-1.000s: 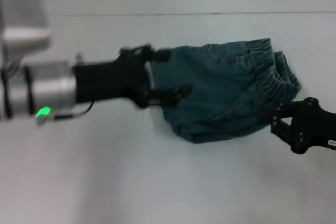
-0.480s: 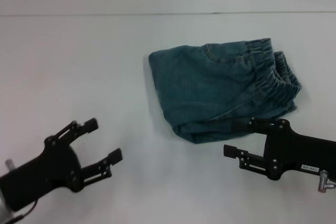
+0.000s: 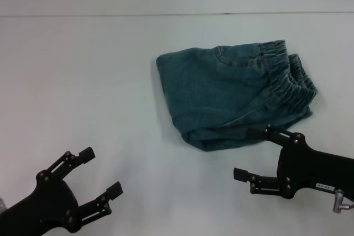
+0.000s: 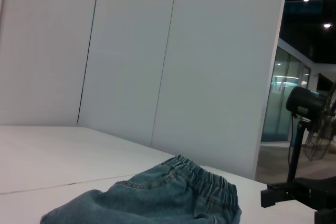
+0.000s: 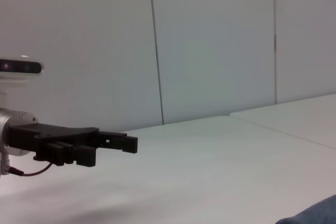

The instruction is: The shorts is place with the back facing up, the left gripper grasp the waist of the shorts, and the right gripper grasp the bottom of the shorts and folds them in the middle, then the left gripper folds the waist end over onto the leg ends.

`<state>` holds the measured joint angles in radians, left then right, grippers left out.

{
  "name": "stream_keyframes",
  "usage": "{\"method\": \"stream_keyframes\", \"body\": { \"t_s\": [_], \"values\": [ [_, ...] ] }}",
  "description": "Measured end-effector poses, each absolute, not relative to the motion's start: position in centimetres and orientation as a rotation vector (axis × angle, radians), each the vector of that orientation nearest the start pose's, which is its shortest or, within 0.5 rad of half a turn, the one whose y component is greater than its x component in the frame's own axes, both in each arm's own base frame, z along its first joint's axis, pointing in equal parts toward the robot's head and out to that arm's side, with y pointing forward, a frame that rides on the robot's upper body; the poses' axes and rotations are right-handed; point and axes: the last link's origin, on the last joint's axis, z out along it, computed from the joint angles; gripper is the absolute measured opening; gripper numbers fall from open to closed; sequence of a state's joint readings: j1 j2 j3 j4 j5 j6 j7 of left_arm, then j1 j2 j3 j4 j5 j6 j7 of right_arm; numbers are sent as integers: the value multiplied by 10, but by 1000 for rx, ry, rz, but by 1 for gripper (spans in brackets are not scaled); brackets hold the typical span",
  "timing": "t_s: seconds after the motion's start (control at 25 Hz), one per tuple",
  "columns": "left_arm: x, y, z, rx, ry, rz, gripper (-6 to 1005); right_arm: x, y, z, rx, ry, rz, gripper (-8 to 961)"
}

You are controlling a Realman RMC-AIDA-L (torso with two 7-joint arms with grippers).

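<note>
The blue denim shorts (image 3: 238, 98) lie folded into a compact bundle on the white table, elastic waistband (image 3: 290, 78) at the right end, folded edge at the left. The left wrist view shows the shorts (image 4: 157, 198) low in front. My left gripper (image 3: 99, 172) hovers open near the table's front left, well apart from the cloth. My right gripper (image 3: 251, 153) is open at the front right, its upper finger just by the bundle's near edge, holding nothing. The right wrist view shows the left gripper (image 5: 113, 142) across the table and a denim corner (image 5: 315, 213).
The white table (image 3: 83, 70) spreads bare around the bundle, with a white wall behind. In the left wrist view a black fan on a stand (image 4: 302, 124) is off beyond the table, and the right gripper (image 4: 299, 195) shows at the edge.
My left arm has let go of the shorts and drawn back from the bundle's left end to the front left. The right gripper also pulled back toward the front. The shorts lie unmoved.
</note>
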<state>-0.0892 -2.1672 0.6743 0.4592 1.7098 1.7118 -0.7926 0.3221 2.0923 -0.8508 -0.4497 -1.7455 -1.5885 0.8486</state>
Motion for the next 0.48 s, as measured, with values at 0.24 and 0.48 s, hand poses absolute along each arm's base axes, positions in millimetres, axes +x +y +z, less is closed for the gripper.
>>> {"method": "stream_keyframes", "body": {
  "t_s": [0.24,0.48],
  "values": [
    [-325,179,-34,-2352,-538,-996,927,299,249,-44,-2649,321,850,935],
    [-326,176,-31,-2357,-540,-1008,927,300,249,-44,-2646,314,848,935]
  ]
}}
